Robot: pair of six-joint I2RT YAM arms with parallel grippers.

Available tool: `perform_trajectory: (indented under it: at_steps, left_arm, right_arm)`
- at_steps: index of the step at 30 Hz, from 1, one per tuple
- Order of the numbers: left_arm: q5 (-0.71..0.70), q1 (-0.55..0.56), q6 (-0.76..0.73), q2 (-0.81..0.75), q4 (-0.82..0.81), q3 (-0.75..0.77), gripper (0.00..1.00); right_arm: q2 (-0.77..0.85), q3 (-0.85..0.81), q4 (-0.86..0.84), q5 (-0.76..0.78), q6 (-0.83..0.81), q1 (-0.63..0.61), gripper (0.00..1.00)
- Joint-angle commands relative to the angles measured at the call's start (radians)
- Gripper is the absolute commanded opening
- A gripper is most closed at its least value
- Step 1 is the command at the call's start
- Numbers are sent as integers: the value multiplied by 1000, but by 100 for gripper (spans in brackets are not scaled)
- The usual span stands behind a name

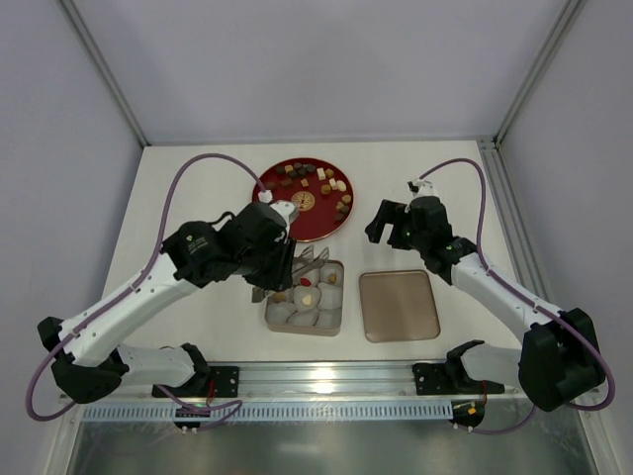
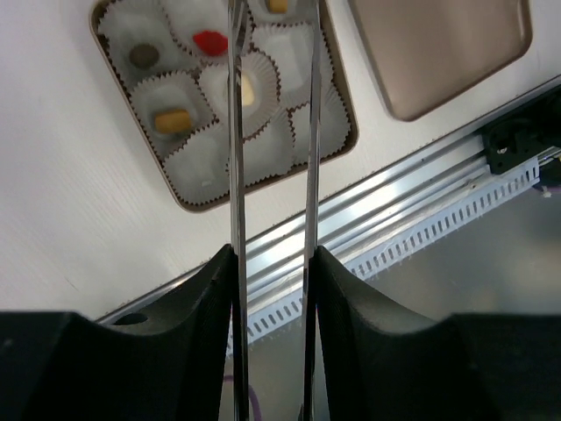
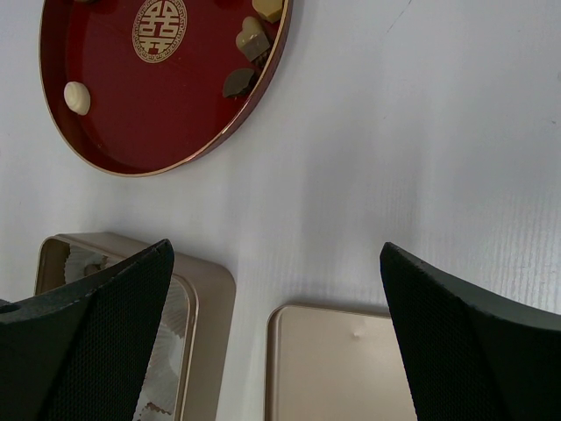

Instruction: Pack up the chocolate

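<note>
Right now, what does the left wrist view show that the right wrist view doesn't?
Only left wrist: pieces sitting in cups, a dark chocolate, a red one and a tan one; two long metal blades reaching over them; the aluminium rail.
Only right wrist: the red plate with its gold emblem and loose chocolates.
Both: the gold box with white paper cups, the tan lid beside it, the white table.

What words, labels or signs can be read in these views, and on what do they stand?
"囍", in gold, on the round emblem in the middle of the red plate.
No other text shows in any view: the tins, the arms and the rail bear nothing readable.
</note>
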State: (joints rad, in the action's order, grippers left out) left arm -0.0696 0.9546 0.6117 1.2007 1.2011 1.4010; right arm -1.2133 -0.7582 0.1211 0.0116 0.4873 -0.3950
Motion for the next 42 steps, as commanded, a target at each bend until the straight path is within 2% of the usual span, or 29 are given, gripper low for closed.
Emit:
perform_trajectory:
  at_steps: [1, 9, 10, 15, 19, 25, 30, 42]
  left_arm:
    - [-58, -19, -46, 49, 18, 108, 40]
    - [-4, -233, -168, 278, -64, 357, 40]
    - [2, -269, -177, 342, -75, 392, 40]
    - [-7, -339, -216, 532, -84, 602, 40]
    - [-51, -385, -228, 683, -80, 717, 40]
    - [-136, -433, -259, 816, -74, 848, 39]
    - [-193, -458, -286, 902, -69, 892, 40]
    - [-188, -502, -354, 965, -89, 882, 42]
  right_arm:
    - [-6, -35, -21, 2, -15, 2, 100]
    - [-12, -58, -5, -41, -32, 1, 100]
    - [-12, -61, -3, -44, -32, 2, 100]
    - [-2, -76, 21, -42, -44, 2, 100]
    - [12, -78, 26, -48, -44, 2, 100]
    - [24, -78, 35, -53, -52, 4, 100]
    - [29, -70, 40, -56, -55, 2, 100]
    - [31, -53, 31, -61, -50, 2, 100]
